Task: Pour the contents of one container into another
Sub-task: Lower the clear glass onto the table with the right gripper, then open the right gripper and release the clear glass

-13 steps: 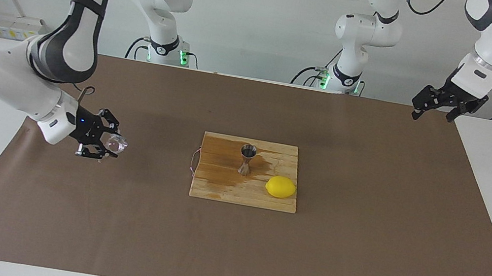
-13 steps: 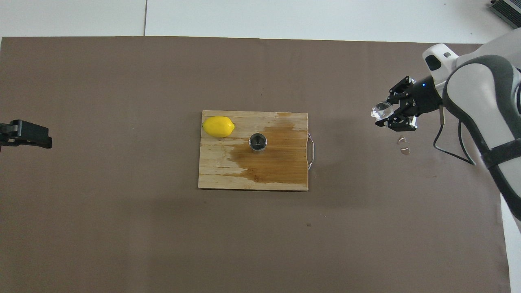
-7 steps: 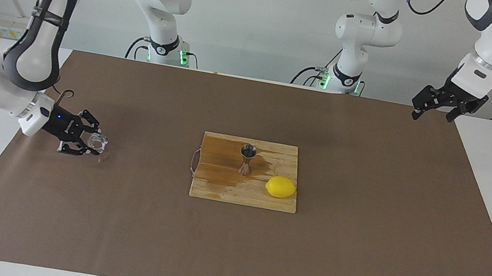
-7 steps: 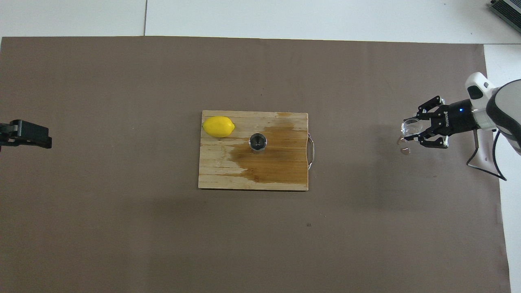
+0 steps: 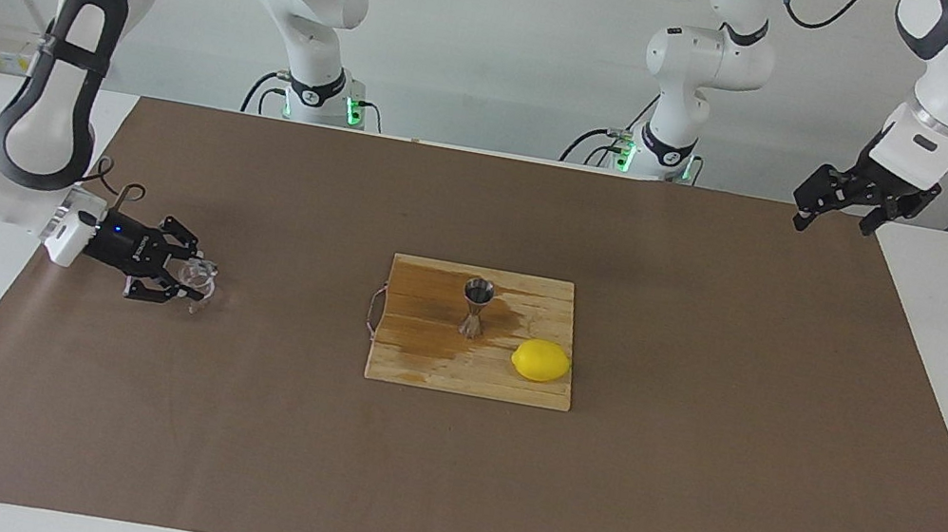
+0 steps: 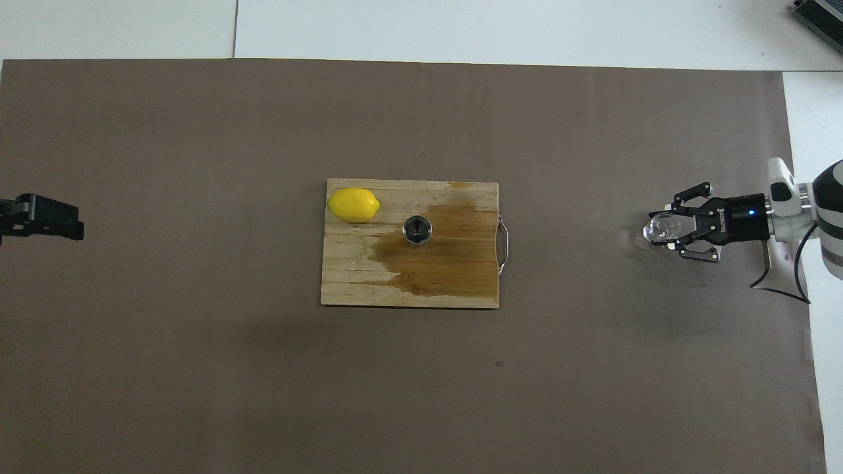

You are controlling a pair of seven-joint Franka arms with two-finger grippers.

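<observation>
The tiny clear glass cup [image 5: 196,275] [image 6: 661,228] is held about upright, low at the brown mat near the right arm's end of the table. My right gripper [image 5: 190,277] [image 6: 666,230] slants downward and is shut on it. Whether the cup rests on the mat I cannot tell. The steel jigger [image 5: 476,306] [image 6: 417,230] stands upright on the wooden cutting board [image 5: 419,365] [image 6: 355,280] at mid-table. My left gripper [image 5: 833,220] [image 6: 41,219] waits open, raised over the mat's edge at the left arm's end.
A yellow lemon [image 5: 541,361] [image 6: 353,205] lies on the board, farther from the robots than the jigger. A dark wet stain [image 5: 427,316] [image 6: 448,257] covers much of the board. A brown mat [image 5: 696,438] covers the table.
My right gripper has come down toward the mat and drawn back toward the robots' side with the cup, which has turned from tilted to about upright. The left arm has not moved.
</observation>
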